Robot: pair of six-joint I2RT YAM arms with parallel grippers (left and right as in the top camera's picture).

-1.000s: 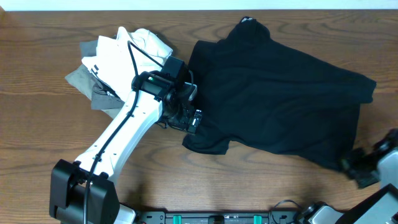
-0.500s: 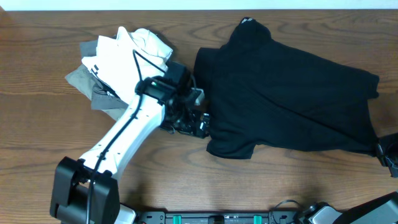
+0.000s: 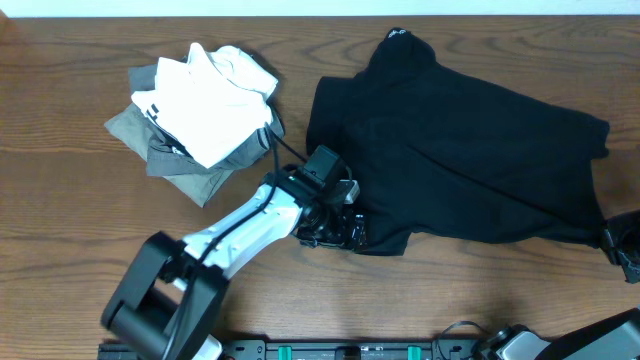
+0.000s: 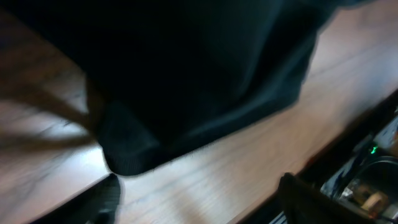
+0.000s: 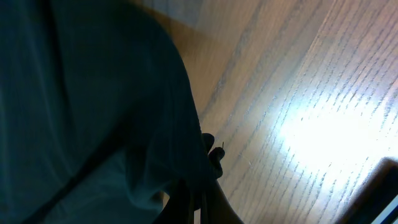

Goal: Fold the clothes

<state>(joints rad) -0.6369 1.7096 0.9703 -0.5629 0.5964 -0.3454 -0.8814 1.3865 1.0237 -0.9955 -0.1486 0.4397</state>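
The black T-shirt point(image 3: 450, 160) lies spread on the right half of the table, collar point(image 3: 397, 37) at the far edge. My left gripper point(image 3: 336, 228) hovers at the shirt's near-left sleeve point(image 3: 385, 238). In the left wrist view that gripper point(image 4: 199, 182) is open, with bare wood between its fingers point(image 4: 99, 199) and the sleeve's edge point(image 4: 130, 158) just beyond them. My right gripper point(image 3: 622, 248) sits at the table's right edge. The right wrist view shows it point(image 5: 200, 202) shut on a fold of the black cloth point(image 5: 93, 112).
A pile of folded white point(image 3: 205, 100) and grey point(image 3: 170, 150) garments lies at the far left. Bare wooden tabletop point(image 3: 60, 230) spreads along the near side. A dark rail point(image 3: 340, 350) runs along the front edge.
My left arm has swung right and nearer, from the shirt's left edge to its near-left sleeve. The shirt has shifted right, pulled by my right gripper, which went to the table's right edge.
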